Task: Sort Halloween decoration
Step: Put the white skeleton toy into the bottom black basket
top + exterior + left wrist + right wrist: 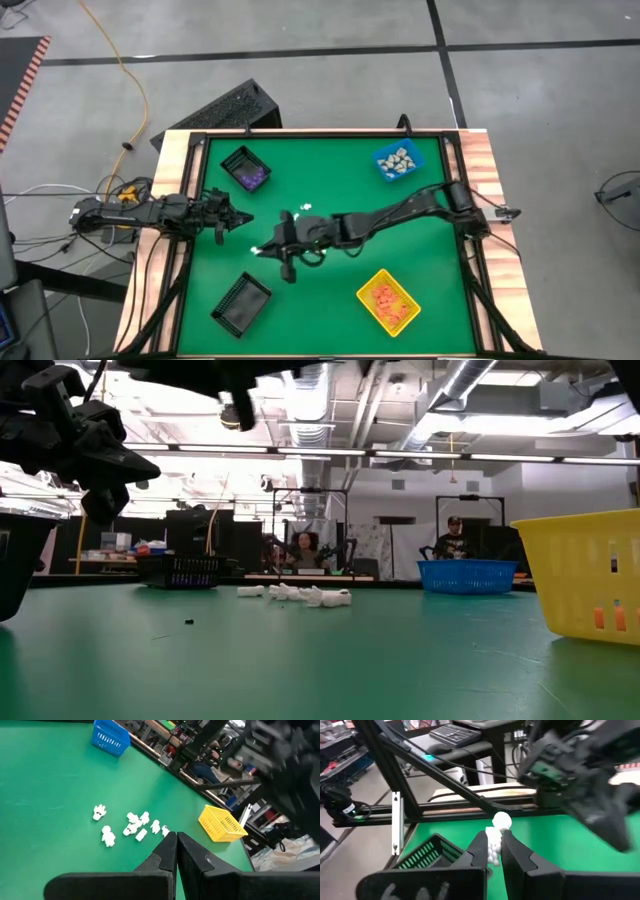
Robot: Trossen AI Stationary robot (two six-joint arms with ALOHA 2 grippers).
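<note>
right claw (494, 851): clamped on a white figurine (496, 836), mid-desk, raised, near the empty black bin (241, 302)
left claw (176, 841): clenched, empty, at the left side of the green desk (330, 180)
loose white figurines (131, 826): clustered mid-desk
purple pieces (251, 177): in the far-left black bin
beige pieces (399, 159): in the blue bin (398, 161)
orange pieces (389, 303): in the yellow bin (388, 301)

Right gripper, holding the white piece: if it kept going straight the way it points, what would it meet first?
Probably the frame at the desk's left edge, ahead of the right gripper, which holds a white figurine; depth is unclear.
</note>
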